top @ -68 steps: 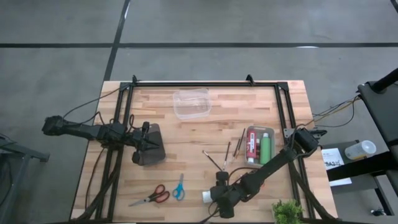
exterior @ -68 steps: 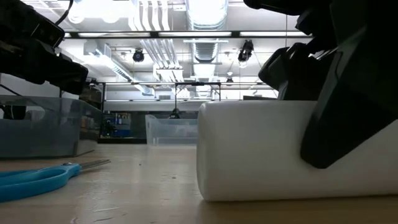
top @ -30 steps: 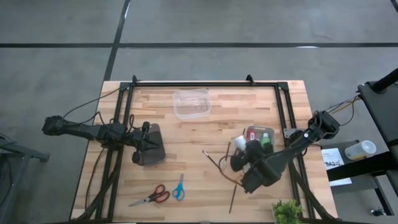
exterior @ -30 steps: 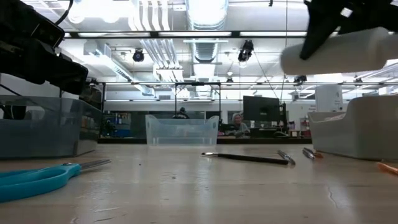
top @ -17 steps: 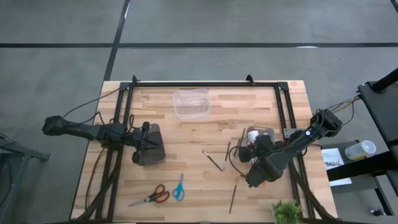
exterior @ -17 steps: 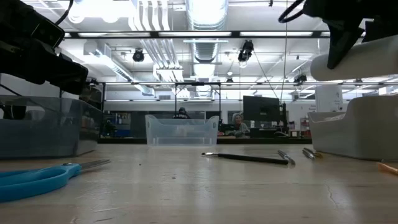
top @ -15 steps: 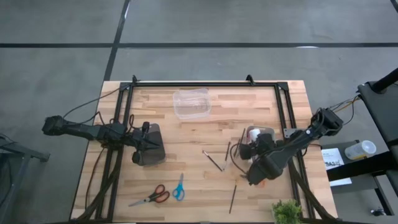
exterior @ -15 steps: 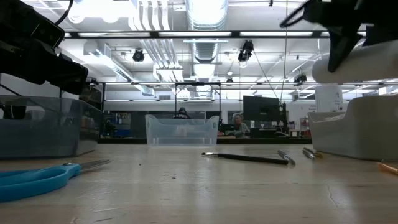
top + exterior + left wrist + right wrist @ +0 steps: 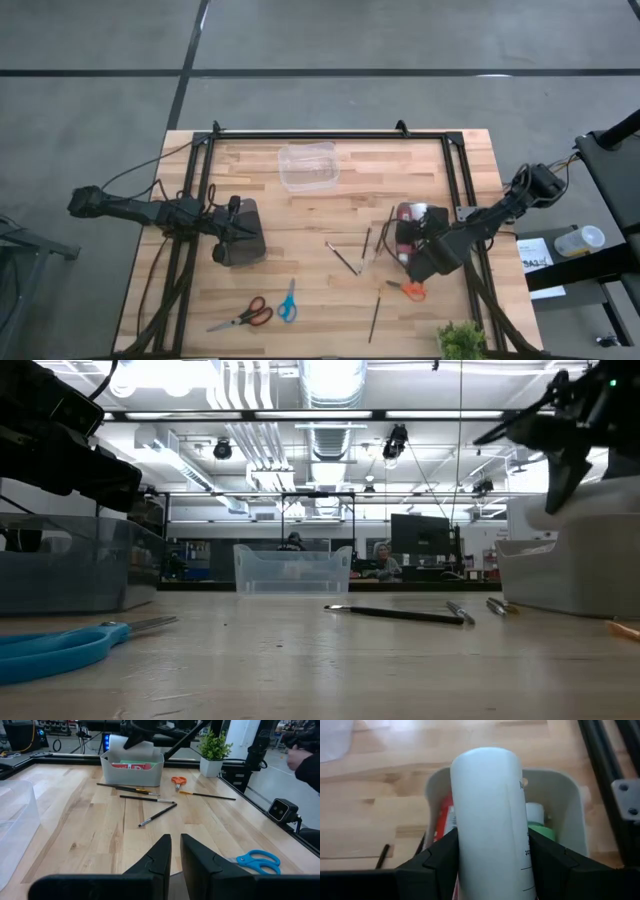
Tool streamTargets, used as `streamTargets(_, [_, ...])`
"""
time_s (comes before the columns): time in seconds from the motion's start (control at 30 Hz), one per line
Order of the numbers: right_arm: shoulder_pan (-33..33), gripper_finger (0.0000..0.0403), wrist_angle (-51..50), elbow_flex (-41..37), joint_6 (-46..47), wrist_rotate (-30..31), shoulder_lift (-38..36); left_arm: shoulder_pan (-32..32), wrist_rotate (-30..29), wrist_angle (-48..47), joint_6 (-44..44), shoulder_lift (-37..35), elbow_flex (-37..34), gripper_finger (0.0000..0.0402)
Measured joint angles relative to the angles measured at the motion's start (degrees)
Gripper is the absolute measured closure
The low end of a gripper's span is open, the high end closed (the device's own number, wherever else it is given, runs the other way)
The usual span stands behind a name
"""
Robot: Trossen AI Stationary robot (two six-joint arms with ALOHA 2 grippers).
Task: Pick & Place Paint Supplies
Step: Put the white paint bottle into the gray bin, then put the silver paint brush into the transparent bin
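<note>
My right gripper (image 9: 492, 862) is shut on a white paint bottle (image 9: 490, 815) and hovers over the open white bin (image 9: 560, 795) at the table's right side. A red bottle (image 9: 445, 822) and a green bottle (image 9: 541, 829) lie inside the bin. In the high view the right gripper (image 9: 412, 245) covers most of the bin (image 9: 425, 211). Thin brushes (image 9: 342, 258) lie flat on the wood left of the bin, and one more brush (image 9: 375, 316) lies nearer the near edge. My left gripper (image 9: 175, 855) rests shut at the table's left. My right gripper pinches the white bottle's body (image 9: 470, 840) between its two fingers (image 9: 437, 857), one on each side. The bottle sticks out forward past the fingertips, its rounded end over the bin's opening. It is lifted clear of the table and the bin.
Orange scissors (image 9: 405, 290) lie just near of the bin. Red scissors (image 9: 242, 316) and blue scissors (image 9: 288, 300) lie at the near left. A clear container (image 9: 308, 165) sits at the far middle. A small plant (image 9: 460, 341) stands at the near right corner.
My right gripper has carried the white bottle toward the table's right and far side, from over the brushes to above the bin. It has also risen. It has stayed shut on the bottle throughout.
</note>
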Motion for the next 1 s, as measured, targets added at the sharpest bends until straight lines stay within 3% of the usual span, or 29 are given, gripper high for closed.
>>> streamTargets(0.33, [-2.1, 0.0211, 7.7, -5.3, 0.1, -3.7, -0.9, 0.0, 0.0, 0.0, 0.0, 0.0, 0.0, 0.0351])
streamTargets(0.6, [-2.0, 0.0143, 7.9, -5.2, -0.1, -3.7, -1.1, 0.0, 0.0, 0.0, 0.0, 0.0, 0.0, 0.0351])
streamTargets(0.73, [-2.0, 0.013, 8.0, -5.1, -0.1, -3.7, -1.1, 0.0, 0.0, 0.0, 0.0, 0.0, 0.0, 0.0351])
streamTargets(1.0, [-2.0, 0.0132, 2.9, 0.5, -3.7, 2.1, -1.2, 0.0, 0.0, 0.0, 0.0, 0.0, 0.0, 0.0351])
